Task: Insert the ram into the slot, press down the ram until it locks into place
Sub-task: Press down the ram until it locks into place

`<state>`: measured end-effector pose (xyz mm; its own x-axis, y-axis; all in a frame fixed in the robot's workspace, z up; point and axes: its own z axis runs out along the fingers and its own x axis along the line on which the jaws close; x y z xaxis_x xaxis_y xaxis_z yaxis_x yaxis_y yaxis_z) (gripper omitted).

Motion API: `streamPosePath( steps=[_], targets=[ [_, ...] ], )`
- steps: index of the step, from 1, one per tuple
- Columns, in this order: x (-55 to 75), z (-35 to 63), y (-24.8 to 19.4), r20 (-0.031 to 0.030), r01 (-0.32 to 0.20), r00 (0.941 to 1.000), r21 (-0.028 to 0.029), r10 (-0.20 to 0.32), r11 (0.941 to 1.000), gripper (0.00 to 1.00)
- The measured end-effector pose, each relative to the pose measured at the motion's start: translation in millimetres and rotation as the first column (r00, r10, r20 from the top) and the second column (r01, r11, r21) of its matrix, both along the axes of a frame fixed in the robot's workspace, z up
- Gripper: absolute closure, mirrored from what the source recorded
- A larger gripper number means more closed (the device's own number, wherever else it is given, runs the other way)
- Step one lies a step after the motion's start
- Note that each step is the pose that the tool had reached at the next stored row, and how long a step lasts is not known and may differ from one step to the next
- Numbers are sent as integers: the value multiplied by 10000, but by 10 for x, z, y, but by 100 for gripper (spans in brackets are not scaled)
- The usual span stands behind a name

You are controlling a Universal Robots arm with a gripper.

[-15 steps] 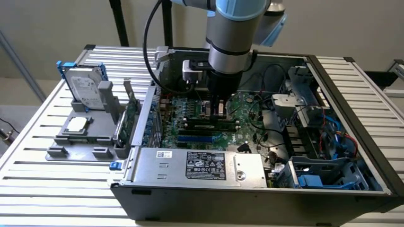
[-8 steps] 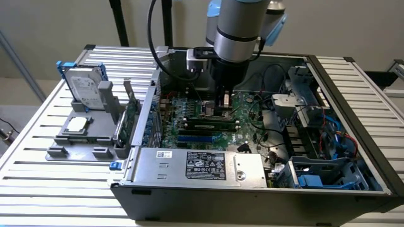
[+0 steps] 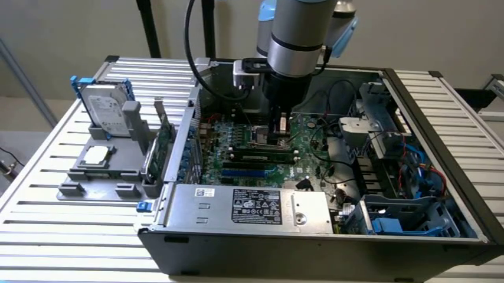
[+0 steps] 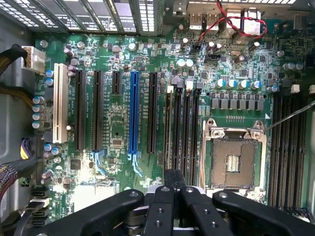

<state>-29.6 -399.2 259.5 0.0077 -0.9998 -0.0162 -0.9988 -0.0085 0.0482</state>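
Overhead, end effector (image 3: 281, 131) above slot (image 4: 183, 130)

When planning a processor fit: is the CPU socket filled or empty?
Empty: the CPU socket shows bare contacts inside its metal frame.

From my station the exterior view is evenly and softly lit, with pale daylight washing the slatted surface (image 3: 71, 236) at lower left and only faint shadows. The computer case (image 3: 315, 247) interior reads darker, deepest at the right. Fine detail is slightly soft throughout. The wrist view is brighter: glare blooms on the motherboard (image 4: 118, 132) at lower left, and the hand (image 4: 174, 211) at bottom centre is near-black.
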Motion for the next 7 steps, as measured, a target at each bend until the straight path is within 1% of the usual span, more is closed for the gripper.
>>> streamPosePath(
  steps=[7],
  targets=[
    [0,0,0,0,0,10000,0,0,10000,89]
  ],
)
